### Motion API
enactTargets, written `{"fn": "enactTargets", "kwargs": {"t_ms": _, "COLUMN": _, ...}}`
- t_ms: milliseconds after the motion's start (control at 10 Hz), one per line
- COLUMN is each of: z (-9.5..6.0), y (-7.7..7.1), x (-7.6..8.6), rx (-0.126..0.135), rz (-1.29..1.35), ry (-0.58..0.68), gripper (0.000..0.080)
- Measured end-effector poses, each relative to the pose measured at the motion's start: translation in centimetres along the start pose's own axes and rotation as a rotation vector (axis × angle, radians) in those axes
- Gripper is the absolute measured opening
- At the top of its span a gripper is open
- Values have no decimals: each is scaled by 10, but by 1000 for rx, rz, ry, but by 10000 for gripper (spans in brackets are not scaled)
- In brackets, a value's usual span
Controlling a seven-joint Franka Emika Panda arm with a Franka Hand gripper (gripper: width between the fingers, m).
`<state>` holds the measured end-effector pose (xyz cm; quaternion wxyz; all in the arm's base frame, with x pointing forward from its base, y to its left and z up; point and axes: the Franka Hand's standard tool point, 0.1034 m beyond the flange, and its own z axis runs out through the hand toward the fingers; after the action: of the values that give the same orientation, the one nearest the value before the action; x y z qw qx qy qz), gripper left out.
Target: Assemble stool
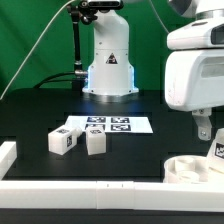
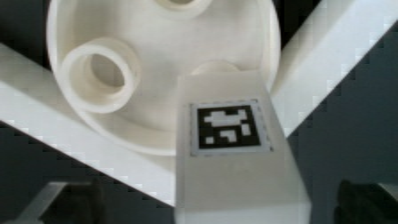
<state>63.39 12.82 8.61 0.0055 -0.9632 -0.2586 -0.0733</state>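
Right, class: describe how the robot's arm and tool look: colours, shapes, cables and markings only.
The arm is glossy white, with rounded casings. Its base shows a black triangular mark and a blue light low down. A thin black cable hangs beside it. The tool has a bulky white housing and dark fingertips.

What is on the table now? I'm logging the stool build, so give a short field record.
seat disc: at the exterior view's right edge
loose legs: two, on the camera's side of the marker board
third leg: at the seat disc's rim, between the fingers
gripper: open, gripping nothing
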Motion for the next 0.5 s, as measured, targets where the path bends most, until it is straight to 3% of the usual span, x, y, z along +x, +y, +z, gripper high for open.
{"fn": "enactTargets", "kwargs": {"t_ms": 300, "z": 8, "y": 2, "x": -6, "rx": 2, "rz": 23, "ry": -10, "gripper": 624}}
{"fn": "enactTargets", "kwargs": {"t_ms": 400, "z": 8, "y": 2, "x": -5, "rx": 2, "rz": 23, "ry": -10, "gripper": 455}}
{"fn": "enactTargets", "kwargs": {"t_ms": 500, "z": 8, "y": 2, "x": -6, "rx": 1, "rz": 40, "ry": -10, "gripper": 455}}
